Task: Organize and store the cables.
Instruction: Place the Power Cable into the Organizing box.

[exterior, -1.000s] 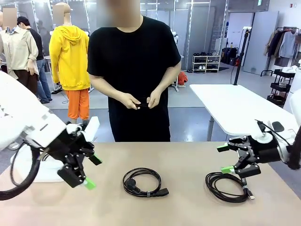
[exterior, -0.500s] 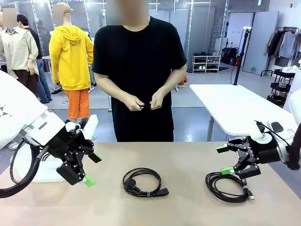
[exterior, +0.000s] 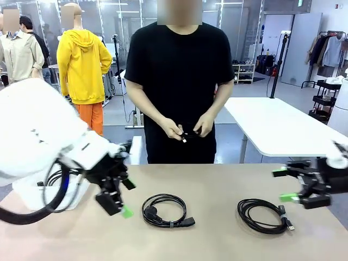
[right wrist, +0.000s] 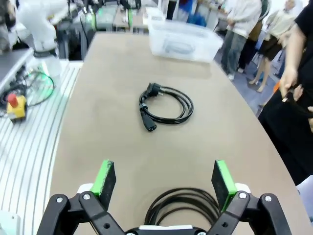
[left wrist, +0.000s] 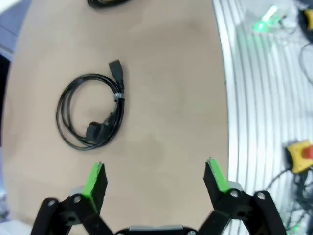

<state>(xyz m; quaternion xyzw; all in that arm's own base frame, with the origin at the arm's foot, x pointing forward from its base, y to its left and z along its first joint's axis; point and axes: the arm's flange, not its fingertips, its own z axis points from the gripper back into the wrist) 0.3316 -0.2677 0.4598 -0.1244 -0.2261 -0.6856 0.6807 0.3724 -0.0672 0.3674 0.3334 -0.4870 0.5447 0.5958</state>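
A clear bin (right wrist: 208,46) with a faint coil (right wrist: 177,47) inside is shown top centre in the right wrist view; the middle cable (exterior: 165,210) and right cable (exterior: 265,216) are laid low in the front view, left gripper (exterior: 128,198) and right gripper (exterior: 284,185) held spread.

**Two coils on worktop, end effectors flanking**

Black coiled power cable (exterior: 166,211) lies mid beige worktop (exterior: 217,182), with black coiled thin cable (exterior: 265,216) apart to its right. Left end effector (exterior: 128,198) sits just left of the power cable, right end effector (exterior: 284,185) just right of the thin cable. Person (exterior: 179,81) stands behind the far edge.
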